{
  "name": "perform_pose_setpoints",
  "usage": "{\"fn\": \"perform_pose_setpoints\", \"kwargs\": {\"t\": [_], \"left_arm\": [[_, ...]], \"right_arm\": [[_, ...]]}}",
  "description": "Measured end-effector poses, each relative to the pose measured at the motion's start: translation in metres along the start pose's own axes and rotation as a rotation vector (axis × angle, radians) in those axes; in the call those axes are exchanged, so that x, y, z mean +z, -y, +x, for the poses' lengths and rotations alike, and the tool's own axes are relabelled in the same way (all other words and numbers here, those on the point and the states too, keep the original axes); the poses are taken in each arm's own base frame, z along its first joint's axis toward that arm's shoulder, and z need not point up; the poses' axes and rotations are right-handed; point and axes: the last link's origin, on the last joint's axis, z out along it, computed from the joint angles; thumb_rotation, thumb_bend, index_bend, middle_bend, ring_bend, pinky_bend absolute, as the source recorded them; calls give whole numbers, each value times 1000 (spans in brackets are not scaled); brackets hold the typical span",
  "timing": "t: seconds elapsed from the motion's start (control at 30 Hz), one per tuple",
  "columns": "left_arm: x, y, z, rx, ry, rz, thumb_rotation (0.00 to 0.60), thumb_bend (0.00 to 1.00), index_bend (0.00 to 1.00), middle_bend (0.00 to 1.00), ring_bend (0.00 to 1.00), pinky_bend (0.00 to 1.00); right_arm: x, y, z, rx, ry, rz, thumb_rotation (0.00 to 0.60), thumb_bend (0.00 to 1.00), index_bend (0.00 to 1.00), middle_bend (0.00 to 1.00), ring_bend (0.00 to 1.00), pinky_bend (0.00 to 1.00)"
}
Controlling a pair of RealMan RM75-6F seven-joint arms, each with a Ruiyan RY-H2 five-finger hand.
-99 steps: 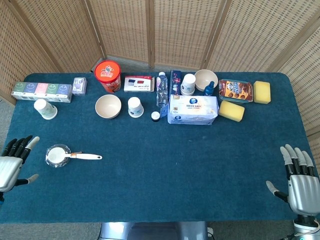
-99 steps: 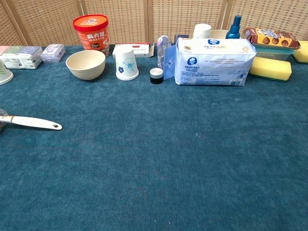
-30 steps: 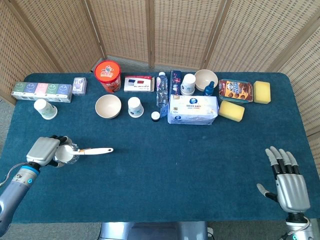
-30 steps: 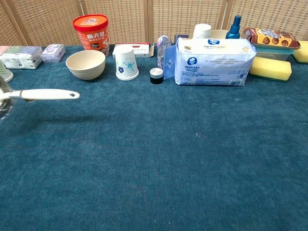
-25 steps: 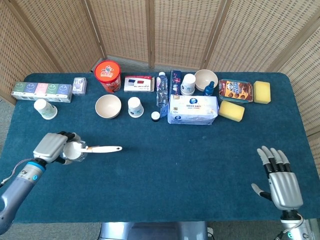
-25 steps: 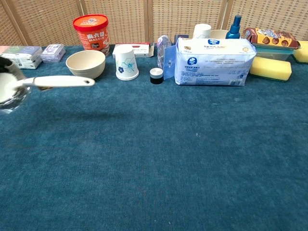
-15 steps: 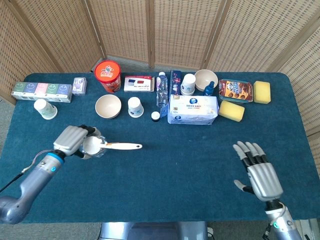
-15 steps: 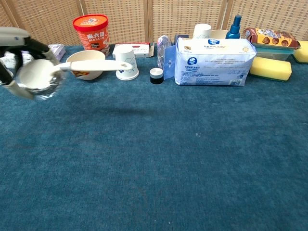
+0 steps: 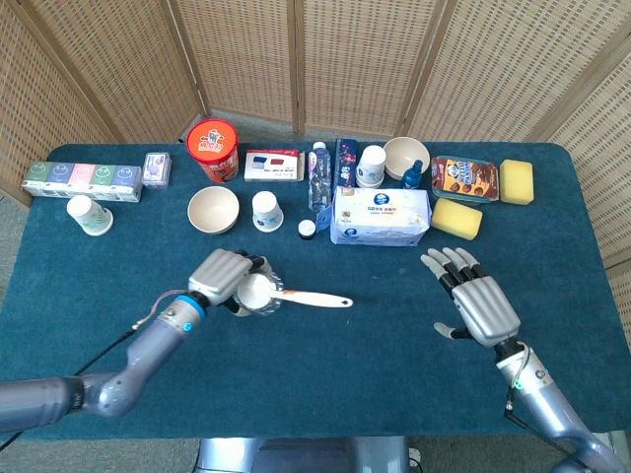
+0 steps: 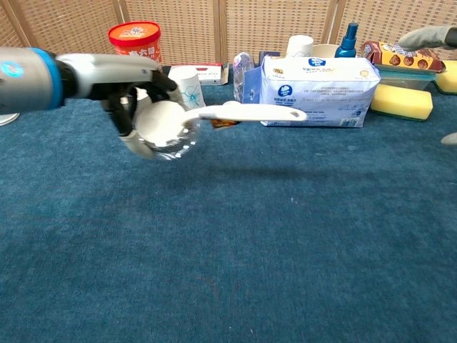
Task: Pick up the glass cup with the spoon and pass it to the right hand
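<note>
My left hand (image 9: pixel 223 277) (image 10: pixel 127 93) grips the glass cup (image 9: pixel 257 294) (image 10: pixel 166 130) and holds it above the blue cloth, left of the table's middle. A white spoon (image 9: pixel 314 299) (image 10: pixel 246 112) sticks out of the cup with its handle pointing right. My right hand (image 9: pixel 477 301) hovers at the right with its fingers spread and nothing in it, well apart from the spoon's tip. In the chest view only a bit of the right hand (image 10: pixel 428 36) shows at the top right edge.
Along the back stand a red tub (image 9: pixel 214 148), a beige bowl (image 9: pixel 213 209), a paper cup (image 9: pixel 266 210), a water bottle (image 9: pixel 317 175), a tissue pack (image 9: pixel 382 217) and yellow sponges (image 9: pixel 456 217). A second paper cup (image 9: pixel 89 215) lies at the far left.
My left hand has carried the cup and spoon rightward toward the table's middle. My right hand has moved toward the back and leftward, still open.
</note>
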Motion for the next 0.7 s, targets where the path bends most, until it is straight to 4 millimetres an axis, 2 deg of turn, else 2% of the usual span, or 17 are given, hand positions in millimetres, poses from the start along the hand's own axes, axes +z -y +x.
{"fn": "perform_pose_setpoints", "kwargs": {"t": [0.23, 0.43, 0.7], "left_arm": [[32, -41, -11, -19, 6, -24, 600, 14, 403, 342, 274, 486], [49, -70, -11, -46, -18, -50, 600, 13, 403, 343, 273, 486], [55, -80, -1, -41, -60, -51, 600, 14, 403, 341, 269, 486]], "right_arm": [[10, -6, 2, 31, 12, -10, 600, 0, 0, 0, 0, 0], [13, -2, 3, 31, 24, -2, 600, 0, 0, 0, 0, 0], [8, 10, 4, 17, 57, 13, 600, 0, 0, 0, 0, 0]]}}
